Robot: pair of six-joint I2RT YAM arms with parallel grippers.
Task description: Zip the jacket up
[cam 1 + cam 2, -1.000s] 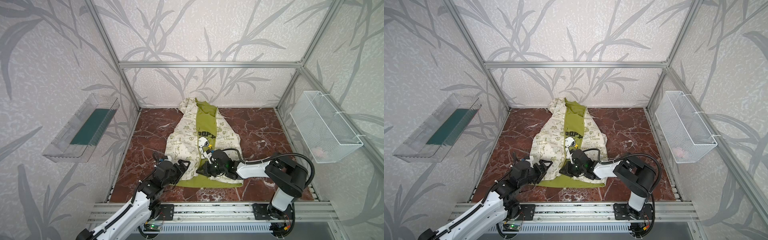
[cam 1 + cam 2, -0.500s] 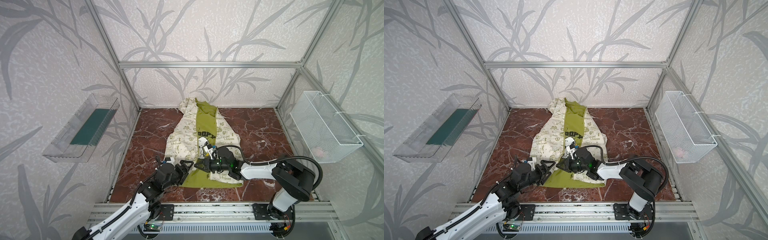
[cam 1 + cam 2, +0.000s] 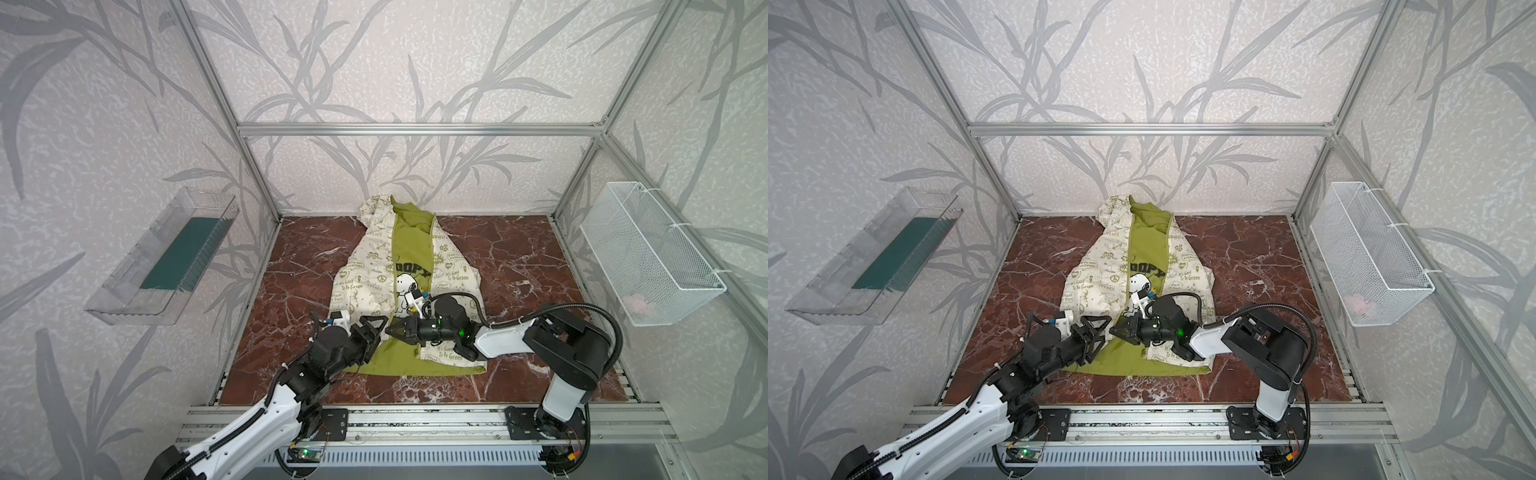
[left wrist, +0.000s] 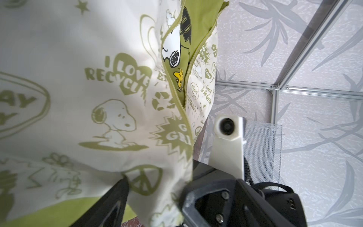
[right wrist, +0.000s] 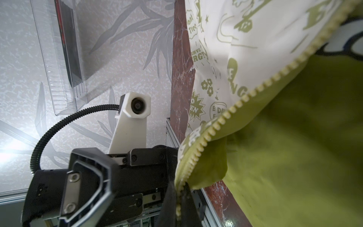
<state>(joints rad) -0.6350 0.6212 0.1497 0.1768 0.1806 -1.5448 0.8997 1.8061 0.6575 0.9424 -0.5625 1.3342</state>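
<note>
Since 1 second ago, the right gripper (image 3: pixel 390 330) has swung toward 9 o'clock, baring more green lining at the hem, and the left gripper (image 3: pixel 375 335) has edged in to meet it. We see the jacket (image 3: pixel 370 274) lying mid-floor, hood at 12 o'clock and hem at 6, fronts unjoined. The right claw is clamped on the lower end of the zipper (image 5: pixel 225 116) of the 9 o'clock panel, and the left claw stands wide with that panel's hem between its jaws. We judge this the hand-over step before the 2 zipper halves get mated. Next, the left jaws must close just beside the pinch without losing the teeth. Around us are a red marble floor (image 3: pixel 519 270), leaf-patterned walls, a clear tray (image 3: pixel 166 257) at 9 o'clock and a wire basket (image 3: pixel 648 253) at 3.
</note>
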